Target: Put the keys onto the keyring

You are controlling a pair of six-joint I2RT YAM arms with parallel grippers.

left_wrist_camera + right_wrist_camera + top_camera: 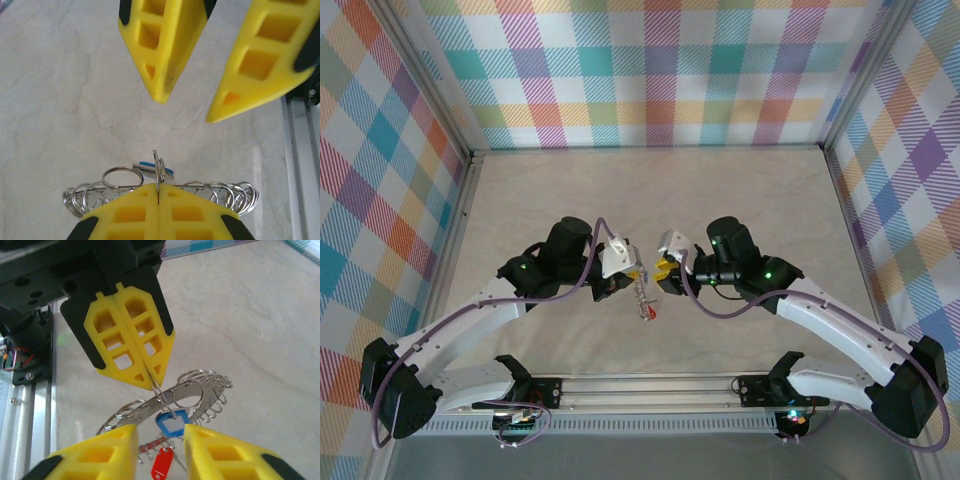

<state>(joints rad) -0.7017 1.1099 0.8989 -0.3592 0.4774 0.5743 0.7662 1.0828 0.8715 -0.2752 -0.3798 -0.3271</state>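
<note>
The left hand [150, 381] is seen fully closed, its yellow fingertips pressed together on the keyring [158, 391], a thin silvery loop gripped edge-on at the very tips. From that loop the keys [200, 386] are hung as a silvery bunch: a curved metal strip lined with many small round wire loops. A blue tag [171, 424] is seen just below the pinched loop, and a red tag [161, 466] lower still.

The right hand [189, 111] is held partly open, with nothing between its fingers. It faces the left hand, with the blue tag lying in line with the gap.

From above, the bunch is found between the two hands, over the near middle of the pale marbled desk [650, 190]. Whether its lowest part touches the desk cannot be told.
</note>
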